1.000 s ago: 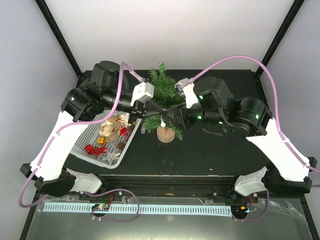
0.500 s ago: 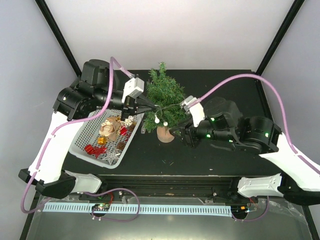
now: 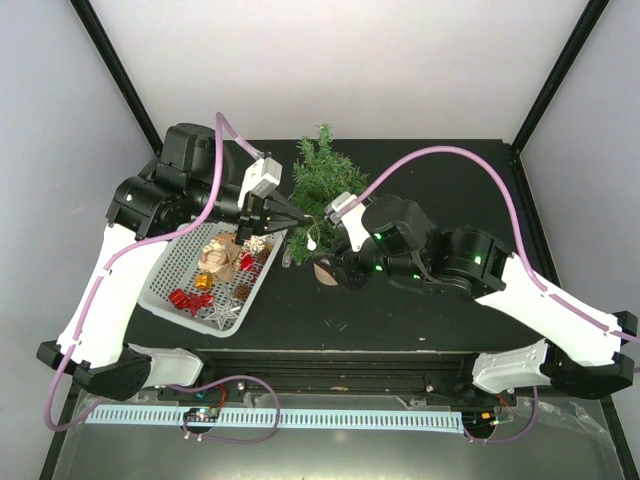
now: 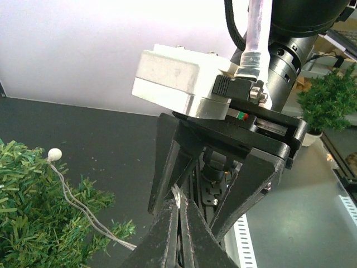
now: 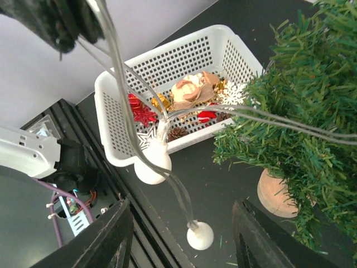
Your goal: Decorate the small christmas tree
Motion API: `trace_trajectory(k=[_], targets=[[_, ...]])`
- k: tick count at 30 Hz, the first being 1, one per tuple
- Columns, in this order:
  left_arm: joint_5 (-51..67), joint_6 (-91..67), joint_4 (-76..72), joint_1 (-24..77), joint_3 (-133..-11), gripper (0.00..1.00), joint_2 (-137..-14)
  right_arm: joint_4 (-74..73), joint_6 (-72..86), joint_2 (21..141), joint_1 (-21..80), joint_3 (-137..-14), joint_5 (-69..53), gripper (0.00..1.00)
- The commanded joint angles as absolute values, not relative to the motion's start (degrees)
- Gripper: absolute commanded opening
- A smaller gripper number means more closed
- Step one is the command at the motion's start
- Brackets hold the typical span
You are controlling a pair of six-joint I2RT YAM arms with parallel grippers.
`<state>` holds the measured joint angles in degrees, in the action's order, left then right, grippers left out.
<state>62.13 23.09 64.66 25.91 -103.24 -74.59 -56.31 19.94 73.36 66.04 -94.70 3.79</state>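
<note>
The small christmas tree [image 3: 322, 178] stands mid-table on its tan wooden base [image 3: 322, 271]. A string of white bulbs on clear wire [image 3: 312, 243] hangs across its front. My left gripper [image 3: 286, 213] is at the tree's left side, shut on the wire [image 4: 177, 196]. A bulb [image 4: 54, 154] rests on the foliage [image 4: 28, 223]. My right gripper [image 3: 332, 262] hovers low by the base, open and empty. In the right wrist view [image 5: 181, 240] two bulbs [image 5: 152, 164] dangle between its spread fingers [image 5: 106, 240], beside the tree [image 5: 301, 111].
A white mesh basket [image 3: 168, 300] left of the tree holds several ornaments: red bows, a pinecone, snowflakes and a tan figure. It also shows in the right wrist view [image 5: 167, 61]. Black frame posts stand at the back corners, and a rail runs along the table's near edge.
My right arm has swung left, its gripper now low in front of the tree's base. My left gripper drew back to the left with the wire, then held still.
</note>
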Motion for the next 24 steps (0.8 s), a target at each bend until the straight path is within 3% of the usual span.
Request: trace_trajectory(k=[1,15,21,24], targets=[[66.2,22.09,64.79,25.3,-103.36,0.02,-73.74,-53.45,17.86,73.08,66.44,-94.97,6.35,0.5],[70.14,20.27,64.02,25.22,-103.62,0.01,-74.0,-44.38,16.23,74.45,66.42,-88.51,8.02,0.46],[69.91,20.13,63.91,24.86,-103.21,0.02,-73.74,-44.09,16.79,72.97,66.39,-87.59,9.35,0.05],[69.69,20.11,63.68,24.16,-102.72,0.02,-73.74,-44.87,17.51,71.39,66.36,-87.8,10.21,0.01]])
